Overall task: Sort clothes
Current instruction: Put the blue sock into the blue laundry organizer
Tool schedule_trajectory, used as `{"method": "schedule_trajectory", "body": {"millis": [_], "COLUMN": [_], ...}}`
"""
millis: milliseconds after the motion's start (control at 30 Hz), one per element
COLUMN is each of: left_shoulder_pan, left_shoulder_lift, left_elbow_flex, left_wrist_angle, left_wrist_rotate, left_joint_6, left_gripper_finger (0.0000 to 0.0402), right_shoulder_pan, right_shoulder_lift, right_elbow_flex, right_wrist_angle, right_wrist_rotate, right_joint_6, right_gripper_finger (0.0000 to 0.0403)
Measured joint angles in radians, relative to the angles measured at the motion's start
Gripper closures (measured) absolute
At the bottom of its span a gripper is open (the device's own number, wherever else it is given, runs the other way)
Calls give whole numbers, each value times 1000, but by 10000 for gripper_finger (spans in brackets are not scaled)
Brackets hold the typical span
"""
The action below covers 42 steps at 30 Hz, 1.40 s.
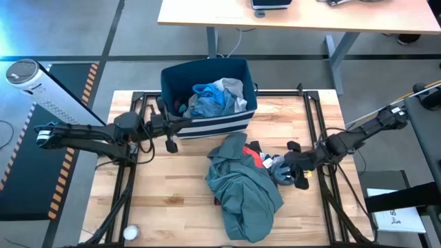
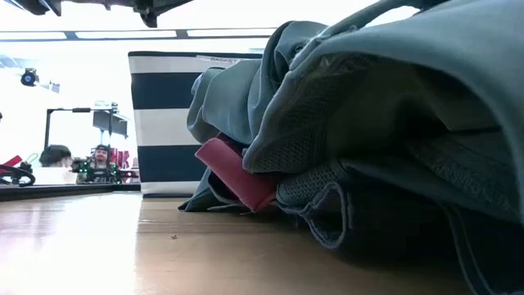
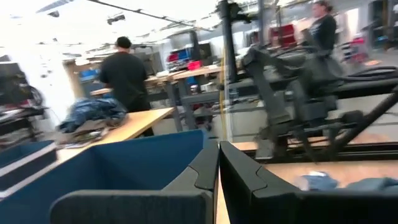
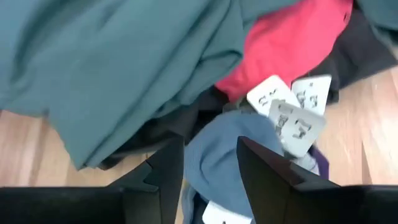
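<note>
The right end effector (image 4: pixel 210 163) is spread over a blue piece (image 4: pixel 217 155) beside the teal garment (image 1: pixel 241 189) on the tabletop (image 1: pixel 172 200). The left end effector (image 3: pixel 217 163), pressed together, hovers near the bin (image 1: pixel 207 103).

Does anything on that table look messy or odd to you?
Mostly the heap: a teal-green garment lies crumpled over red and dark pieces. White tags stick out near the right end effector. Nothing looks damaged.
</note>
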Motion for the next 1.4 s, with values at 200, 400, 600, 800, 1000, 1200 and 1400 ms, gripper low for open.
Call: {"method": "schedule_trajectory", "body": {"millis": [200, 400, 600, 800, 1000, 1200, 1400], "left_shoulder_pan": [-59, -97, -97, -98, -98, -99, -98], "left_shoulder_lift": [-19, -143, -331, -481, -563, -572, -586], "left_elbow_flex": [-22, -150, -292, -362, -370, -374, -374], "left_wrist_angle": [-91, -130, -107, -143, -281, -270, -215], "left_wrist_rotate": [-234, -328, -294, -181, 45, 126, 126], "left_joint_6": [60, 22, -43, -58, -174, -176, -152], "left_gripper_finger": [402, 402, 402, 402, 402, 401, 401], "right_shoulder_pan": [83, 103, 103, 103, 103, 103, 103], "right_shoulder_lift": [106, 207, 213, 177, 185, 234, 292], "right_elbow_flex": [0, 0, 0, 0, 0, 0, 0], "right_wrist_angle": [-48, -63, -63, -63, -63, -63, -58], "right_wrist_rotate": [117, 123, 109, 109, 109, 109, 109], "right_joint_6": [147, 276, 305, 309, 323, 316, 315], "right_gripper_finger": [231, 197, 179, 176, 176, 176, 195]}}
